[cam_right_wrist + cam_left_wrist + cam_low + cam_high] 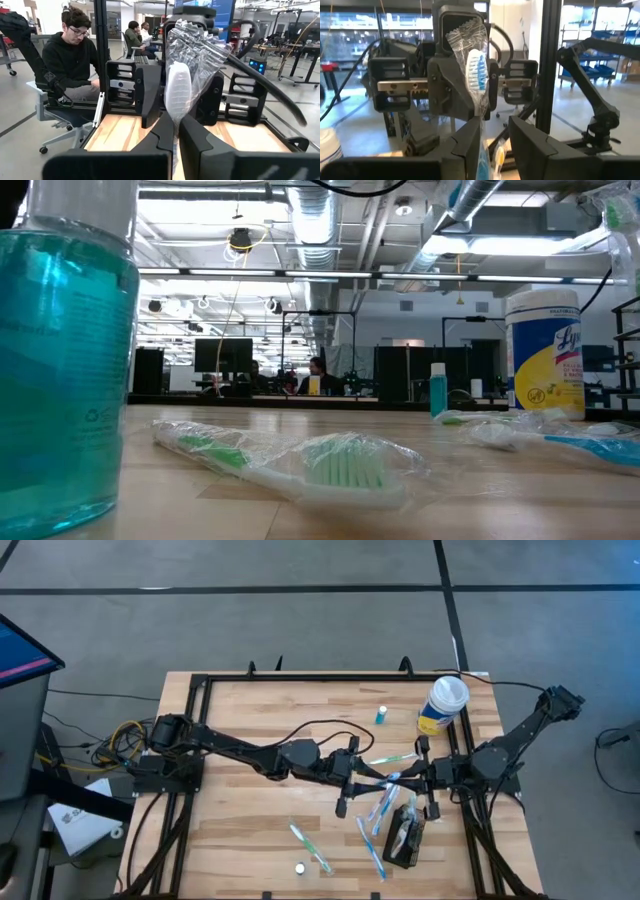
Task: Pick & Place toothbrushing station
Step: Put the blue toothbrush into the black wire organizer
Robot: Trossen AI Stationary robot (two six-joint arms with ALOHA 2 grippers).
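Above the table's right half, right gripper (174, 131) clamped on a wrapped toothbrush (178, 92); left gripper (492, 137) facing it, fingers apart around that brush; black caddy (404, 838) just below, contents hard to make out.

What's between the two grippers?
In the high view, one wrapped toothbrush spans the gap between the left gripper and the right gripper.

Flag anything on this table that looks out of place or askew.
The wrapped toothbrushes lie scattered at mixed angles around the black holder, with at least one in it. One more is held upright between both grippers, left and right, over the table. Nothing looks spilled or broken.
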